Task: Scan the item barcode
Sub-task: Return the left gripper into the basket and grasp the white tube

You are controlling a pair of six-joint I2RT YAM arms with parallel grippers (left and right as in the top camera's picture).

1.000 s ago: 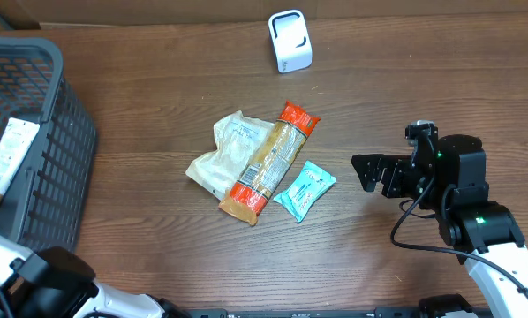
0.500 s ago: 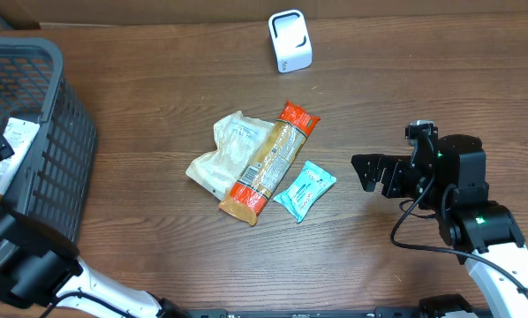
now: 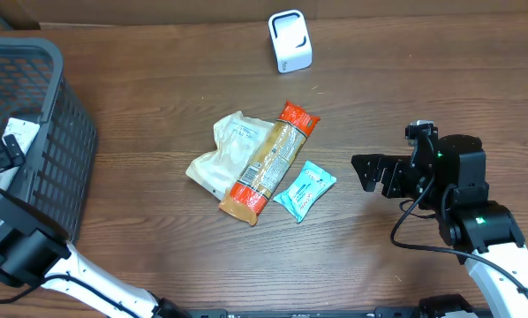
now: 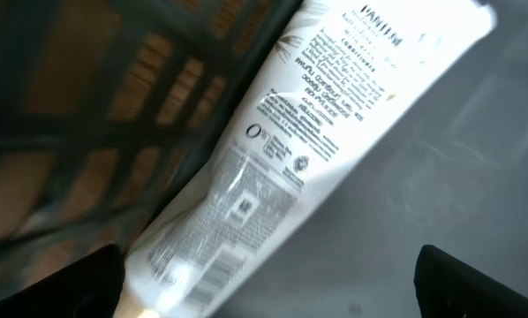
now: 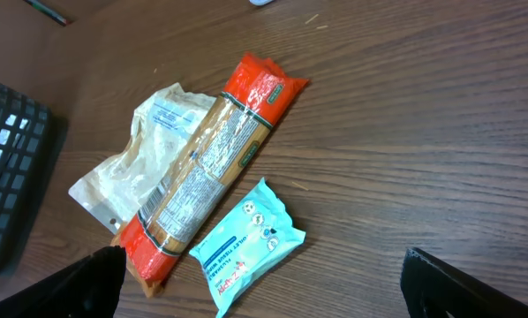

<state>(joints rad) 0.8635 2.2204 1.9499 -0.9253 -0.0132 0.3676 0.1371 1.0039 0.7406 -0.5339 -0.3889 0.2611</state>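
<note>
Your left jaws hang spread above the tube (image 4: 317,150), which lies slantwise inside the basket (image 3: 70,150), close against its mesh wall. On the table (image 3: 158,71) right of the basket, a pasta pack (image 3: 268,163) overlaps a pouch (image 3: 224,146), a wipes packet (image 3: 305,190) just beside it and the scanner (image 3: 290,41) beyond. Your right jaws, spread and holding nothing, sit farthest from the basket.

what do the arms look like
Right arm: blocky black housings, white lower link, looping black cable, small green lights, black right gripper. Left arm: black block on a white link.
</note>
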